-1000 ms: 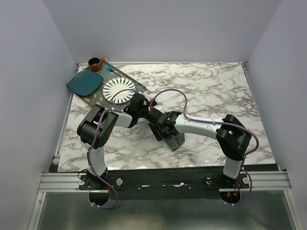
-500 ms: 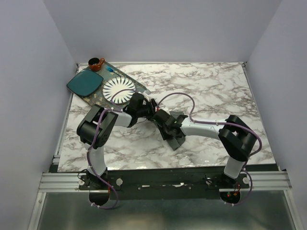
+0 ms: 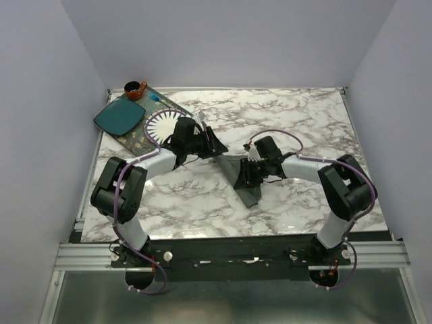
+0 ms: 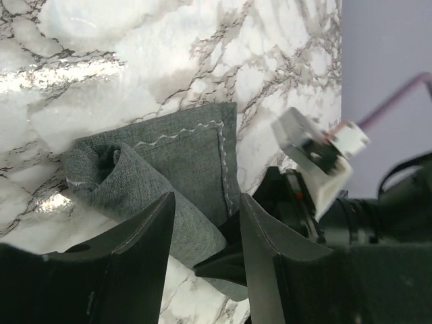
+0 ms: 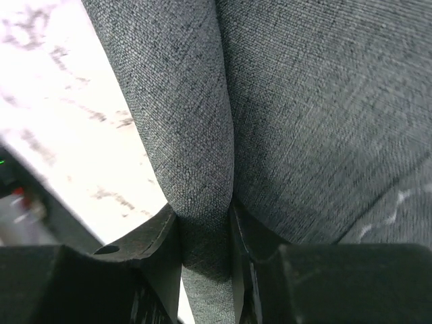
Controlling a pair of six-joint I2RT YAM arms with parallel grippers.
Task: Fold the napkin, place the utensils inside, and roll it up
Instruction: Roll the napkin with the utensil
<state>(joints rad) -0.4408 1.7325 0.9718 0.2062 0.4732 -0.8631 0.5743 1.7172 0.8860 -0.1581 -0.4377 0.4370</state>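
The napkin [image 3: 247,185] is a dark grey cloth lying rolled and bunched on the marble table, right of centre. In the left wrist view the napkin [image 4: 177,156] shows a rolled end and a stitched hem. My right gripper [image 3: 244,175] reaches in from the right. In its wrist view the right gripper [image 5: 204,212] is shut on a rolled fold of the napkin [image 5: 317,108]. My left gripper [image 3: 217,146] sits just up and left of the cloth. In its wrist view the left gripper [image 4: 207,200] is open, gripping nothing. A blue utensil shows on the patterned mat.
A white ribbed plate [image 3: 164,126], a teal square plate [image 3: 118,117] and a small brown cup [image 3: 134,88] sit on a patterned mat at the back left corner. Purple cables [image 3: 283,135] loop over both arms. The right wrist housing [image 4: 317,152] shows close to the left fingers.
My left arm has pulled back up and left, off the napkin. The right gripper has swung round to the napkin's right side and closed on its rolled fold.
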